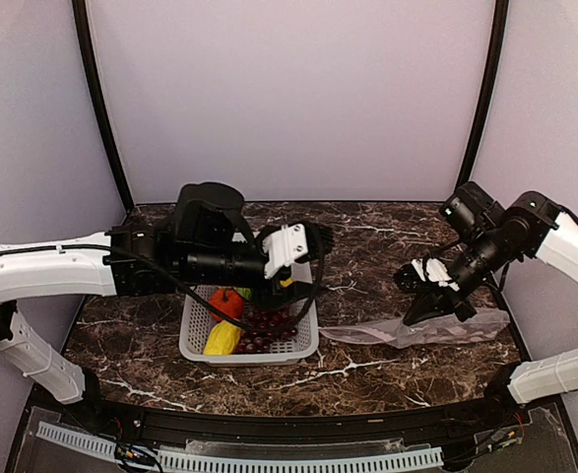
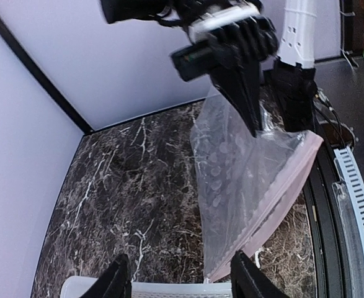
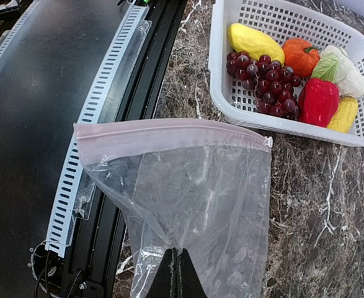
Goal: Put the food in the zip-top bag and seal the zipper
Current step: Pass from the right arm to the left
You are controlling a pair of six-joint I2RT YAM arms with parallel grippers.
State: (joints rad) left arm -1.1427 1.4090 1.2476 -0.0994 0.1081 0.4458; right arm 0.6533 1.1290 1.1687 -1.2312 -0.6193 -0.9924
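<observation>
The zip-top bag, clear and crinkly, hangs from my right gripper, which is shut on it partway between zipper and bottom. Its pinkish zipper is the far edge, toward the basket. From above, the bag is held up over the table by the right gripper. The food lies in the white basket: grapes, tomato, cauliflower, red pepper and a yellow piece. My left gripper is open and empty over the basket's right rim, facing the bag.
A black rail with a white slotted cable channel runs along the table's near edge, close to the bag's left corner. Walls close in the marble table at the back and sides.
</observation>
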